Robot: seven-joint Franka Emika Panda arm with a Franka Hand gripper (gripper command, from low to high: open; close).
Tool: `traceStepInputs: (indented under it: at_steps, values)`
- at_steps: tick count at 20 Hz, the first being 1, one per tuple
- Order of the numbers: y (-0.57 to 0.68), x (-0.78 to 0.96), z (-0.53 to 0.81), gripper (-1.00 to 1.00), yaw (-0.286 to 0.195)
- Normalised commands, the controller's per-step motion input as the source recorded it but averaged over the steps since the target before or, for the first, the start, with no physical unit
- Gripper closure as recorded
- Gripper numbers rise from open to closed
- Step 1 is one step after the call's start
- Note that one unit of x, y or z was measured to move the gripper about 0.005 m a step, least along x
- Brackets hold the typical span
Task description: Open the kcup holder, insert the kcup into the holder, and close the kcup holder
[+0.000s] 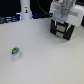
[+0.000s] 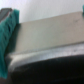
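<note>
The kcup [image 1: 16, 52], a small white pod with a green-and-dark top, stands alone on the white table toward the exterior view's left. The black kcup holder [image 1: 60, 31] sits at the exterior view's right, its front slots facing the camera. My gripper [image 1: 61, 20] hangs directly over the holder, touching or nearly touching its top. In the wrist view a teal finger [image 2: 9, 29] shows at one edge beside a blurred grey flat surface with a dark rim [image 2: 50, 62]. The other finger's tip just shows at the top-right edge, with the grey surface between the two.
My arm's white base stands at the back of the table. Dark equipment [image 1: 10, 19] lines the far edge. White tabletop [image 1: 47, 60] lies between the kcup and the holder.
</note>
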Motion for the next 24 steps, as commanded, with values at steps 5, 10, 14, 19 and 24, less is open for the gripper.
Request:
traceStepInputs:
  at_steps: [5, 10, 14, 19, 24]
  values:
    - [-0.22, 1.0, 0.26, 1.0, -0.037]
    - [-0.21, 1.0, 0.26, 1.0, -0.026]
    - [-0.25, 1.0, 0.25, 1.0, -0.04]
    - [-0.24, 0.96, 0.22, 1.0, -0.031]
    - [-0.33, 0.96, 0.23, 1.0, -0.05]
